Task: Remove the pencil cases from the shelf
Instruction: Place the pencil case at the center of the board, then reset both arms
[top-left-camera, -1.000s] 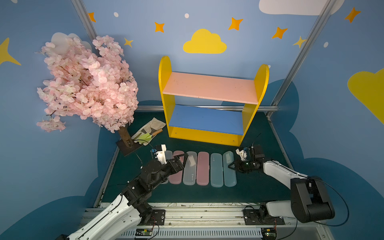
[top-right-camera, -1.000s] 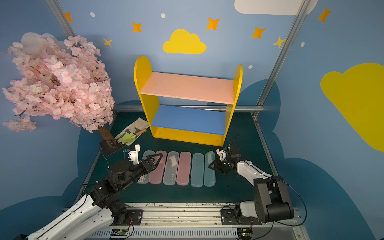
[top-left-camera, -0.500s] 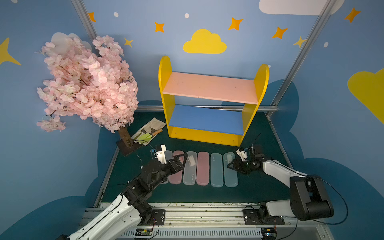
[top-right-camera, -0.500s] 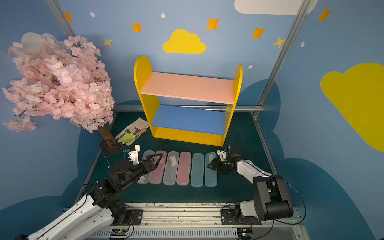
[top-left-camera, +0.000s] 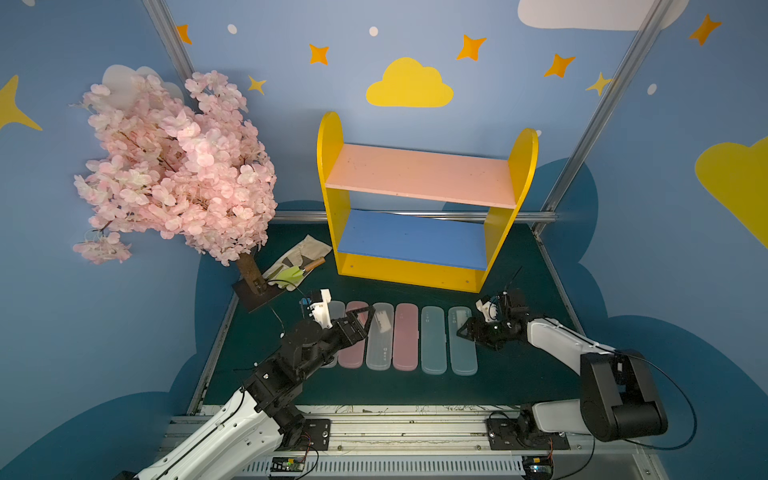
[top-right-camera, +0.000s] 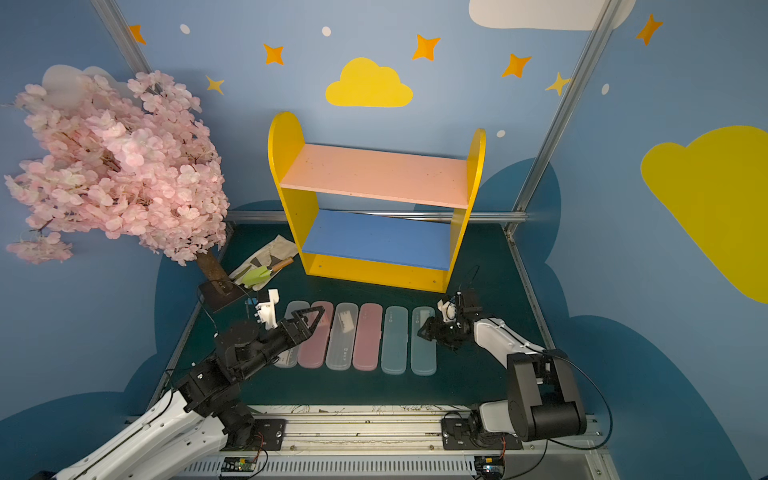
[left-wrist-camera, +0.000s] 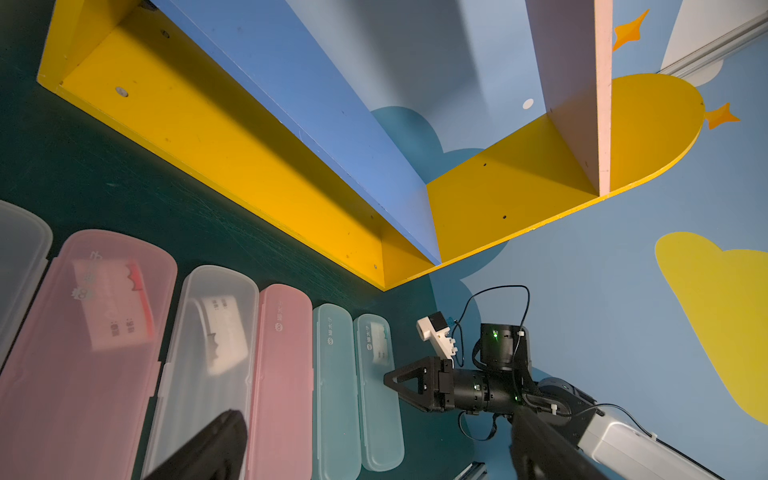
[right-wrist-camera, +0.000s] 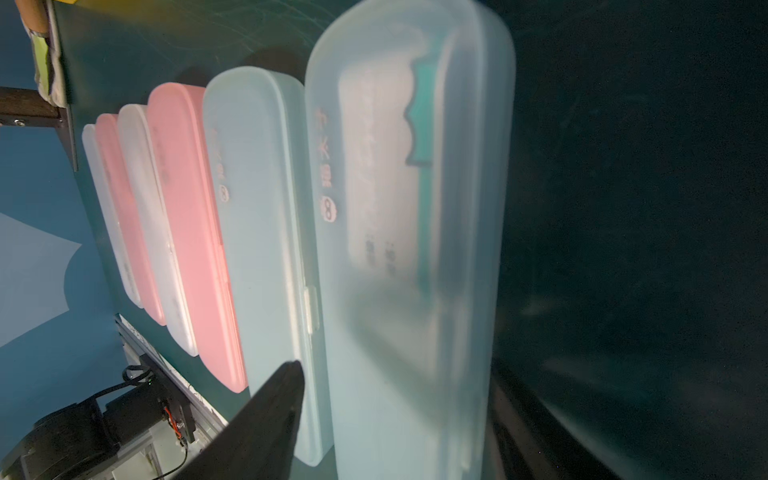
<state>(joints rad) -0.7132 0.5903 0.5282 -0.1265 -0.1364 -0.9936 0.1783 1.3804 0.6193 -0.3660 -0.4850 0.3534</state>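
Both boards of the yellow-sided shelf (top-left-camera: 409, 272) are bare. Several pencil cases lie side by side on the green mat before it: frosted white (top-left-camera: 336, 311), pink (top-left-camera: 353, 355), white (top-left-camera: 380, 338), pink (top-left-camera: 406, 338), pale blue (top-left-camera: 433, 343), pale blue (top-left-camera: 462, 351). My right gripper (top-left-camera: 460, 331) is low at the rightmost blue case (right-wrist-camera: 411, 257), which lies on the mat between its open fingers (right-wrist-camera: 282, 411). My left gripper (top-left-camera: 365, 316) hovers open over the left end of the row, holding nothing and partly hiding the two leftmost cases.
A pink blossom tree (top-left-camera: 178, 166) on a dark base (top-left-camera: 257, 291) stands at the left. A cloth with a small trowel (top-left-camera: 299, 266) lies beside the shelf. Blue walls close in both sides, and a metal rail (top-left-camera: 395, 428) runs along the front.
The right gripper's jaws have parted around the rightmost blue case, which stays on the mat. The left arm has not moved.
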